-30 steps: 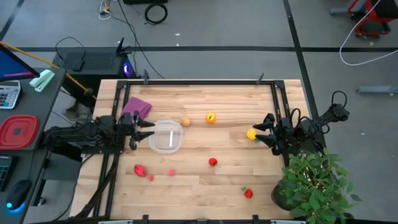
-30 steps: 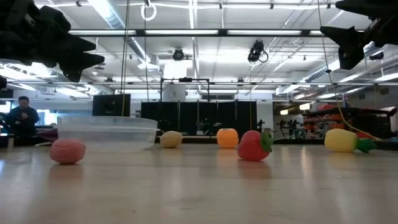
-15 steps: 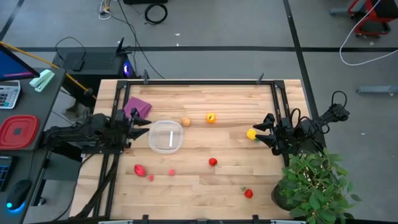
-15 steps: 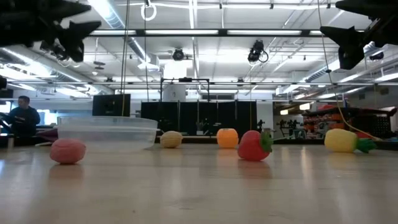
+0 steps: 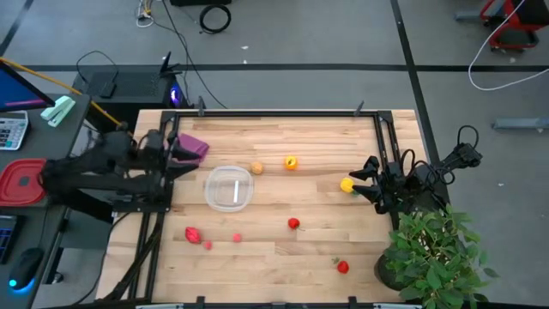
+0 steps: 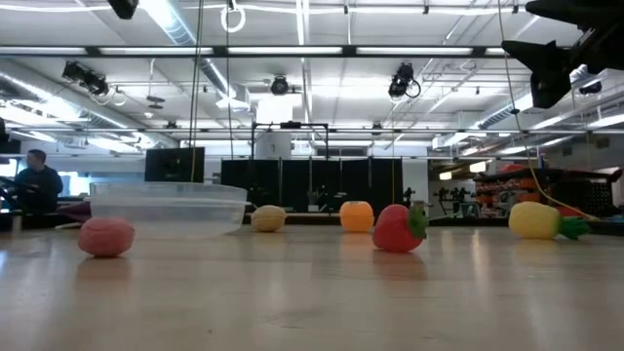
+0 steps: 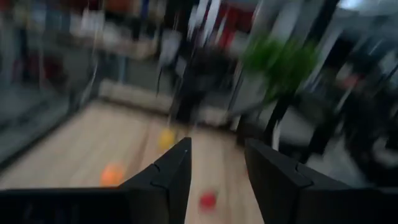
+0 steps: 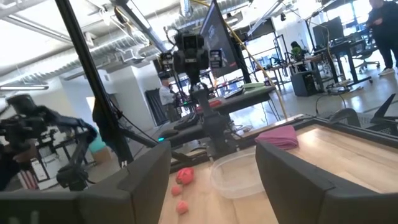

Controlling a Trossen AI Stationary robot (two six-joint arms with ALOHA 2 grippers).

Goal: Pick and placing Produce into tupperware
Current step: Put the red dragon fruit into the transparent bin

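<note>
The clear round tupperware (image 5: 229, 188) (image 6: 168, 209) (image 8: 239, 174) stands on its base left of the table's middle. Produce lies scattered on the wood: a tan piece (image 5: 256, 168), an orange one (image 5: 291, 162), a yellow one (image 5: 346, 184) (image 6: 538, 220), a red strawberry (image 5: 293, 224) (image 6: 399, 227), another red piece (image 5: 342, 267), a red one (image 5: 192, 234) and a pink ball (image 5: 237, 238) (image 6: 106, 237). My left gripper (image 5: 177, 154) (image 7: 217, 149) is open, raised at the table's left edge beside the purple cloth. My right gripper (image 5: 364, 178) (image 8: 213, 149) is open, hovering just right of the yellow piece.
A purple cloth (image 5: 190, 146) (image 8: 278, 135) lies at the far left corner of the table. A potted plant (image 5: 437, 249) stands at the near right corner. A red lidded container (image 5: 24, 182) sits on the side desk, off the table. A person (image 6: 34, 185) stands in the room behind.
My left gripper has drawn back from beside the tupperware toward the table's left and far edge and has risen, leaving the low view at its top. The tupperware and the produce have stayed where they were.
</note>
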